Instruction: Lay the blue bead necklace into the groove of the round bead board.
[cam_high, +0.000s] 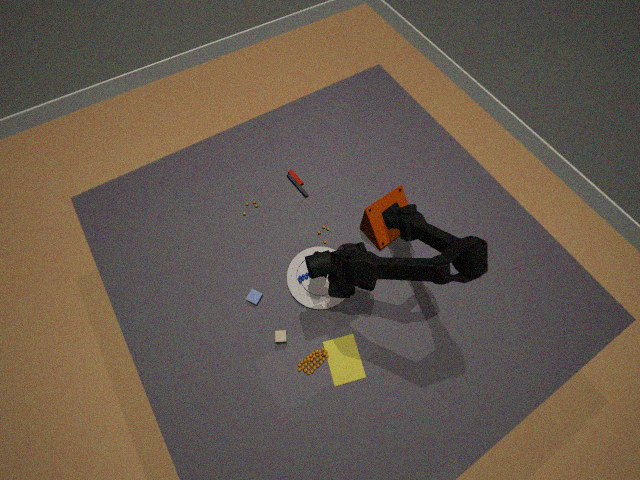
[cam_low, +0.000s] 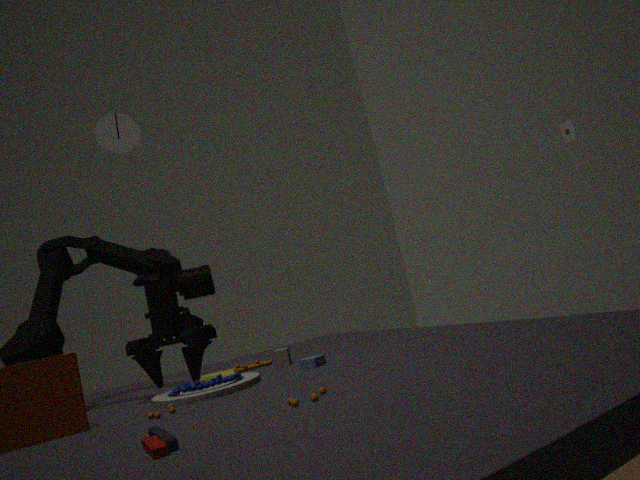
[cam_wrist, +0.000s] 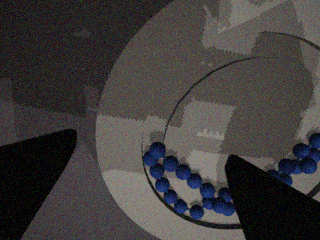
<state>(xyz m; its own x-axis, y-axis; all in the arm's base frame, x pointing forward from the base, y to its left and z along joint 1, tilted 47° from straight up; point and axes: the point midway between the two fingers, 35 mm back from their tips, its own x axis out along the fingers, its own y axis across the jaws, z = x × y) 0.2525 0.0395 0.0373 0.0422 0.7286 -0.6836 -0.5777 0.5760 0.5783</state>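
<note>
The round white bead board (cam_high: 295, 289) (cam_low: 242, 383) (cam_wrist: 125, 190) lies on the purple mat. The blue bead necklace (cam_high: 302, 277) (cam_low: 199, 385) (cam_wrist: 182, 182) lies on the board, curving along its circular groove (cam_wrist: 172, 112); part of it is bunched double at the near edge. My gripper (cam_high: 310, 268) (cam_low: 173, 379) (cam_wrist: 153, 150) is open and empty, hanging just above the board's edge with the left finger off the board and the right one over the beads. The right finger hides part of the strand in the wrist view.
Orange loose beads (cam_high: 250, 206) (cam_high: 323, 231) lie scattered behind the board. An orange bead pile (cam_high: 312, 360) sits beside a yellow sheet (cam_high: 344, 359). A light blue tile (cam_high: 253, 296), a beige cube (cam_high: 280, 336), a red and grey tool (cam_high: 297, 182) (cam_low: 159, 443) and the orange base block (cam_high: 383, 215) (cam_low: 38, 400) surround it.
</note>
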